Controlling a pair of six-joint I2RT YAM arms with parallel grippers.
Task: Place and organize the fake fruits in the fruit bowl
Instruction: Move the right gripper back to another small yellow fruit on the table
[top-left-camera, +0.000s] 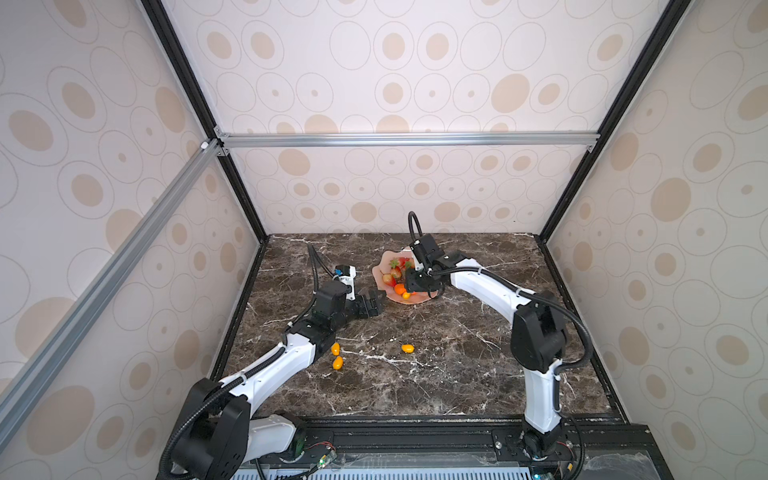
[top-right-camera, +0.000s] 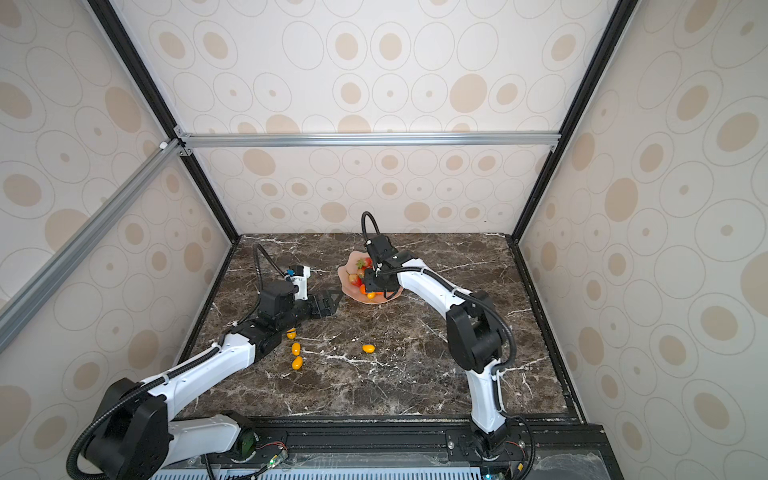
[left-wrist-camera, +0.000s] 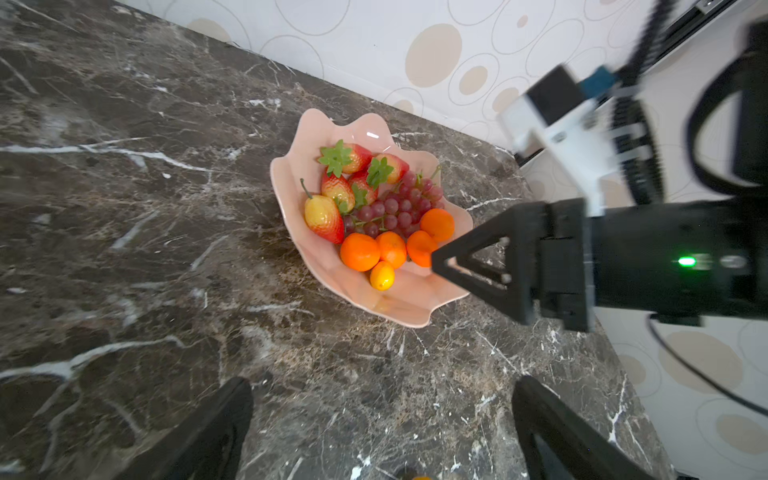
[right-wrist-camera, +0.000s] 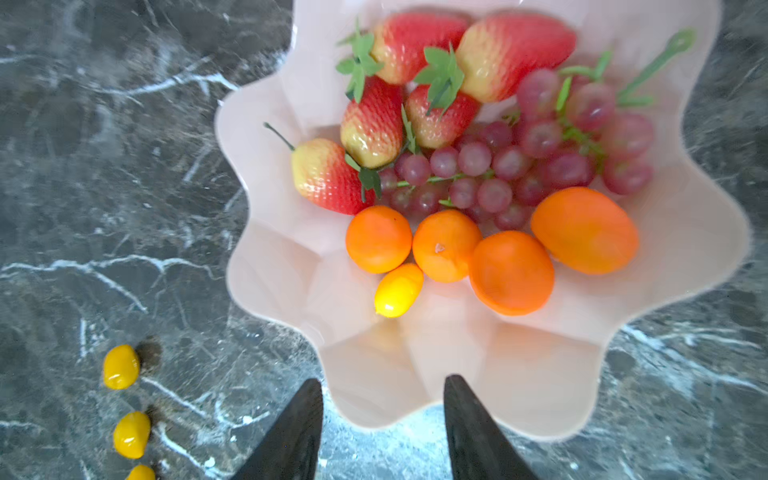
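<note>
The pale pink fruit bowl (top-left-camera: 415, 300) (top-right-camera: 390, 296) (right-wrist-camera: 457, 365) stands at the back middle of the table. It holds several strawberries (right-wrist-camera: 374, 124), a grape bunch (right-wrist-camera: 519, 162), several tangerines (right-wrist-camera: 444, 245) and one small oval yellow fruit (right-wrist-camera: 399, 291) (left-wrist-camera: 382, 275). My right gripper (top-left-camera: 417, 291) (right-wrist-camera: 382, 380) hangs over the bowl's near rim, open and holding nothing. My left gripper (top-left-camera: 374, 303) (left-wrist-camera: 382, 382) stands wide open and holding nothing, well above the table just left of the bowl. Small oval yellow fruits lie loose on the table (top-right-camera: 296, 348) (top-right-camera: 297, 363) (top-right-camera: 368, 348).
One more oval fruit (top-right-camera: 291, 333) lies half under my left forearm. The dark marble table (top-left-camera: 457, 374) is walled in by patterned panels at the back and on both sides. My right arm's finger (left-wrist-camera: 478, 257) crosses the bowl's edge in the left wrist view.
</note>
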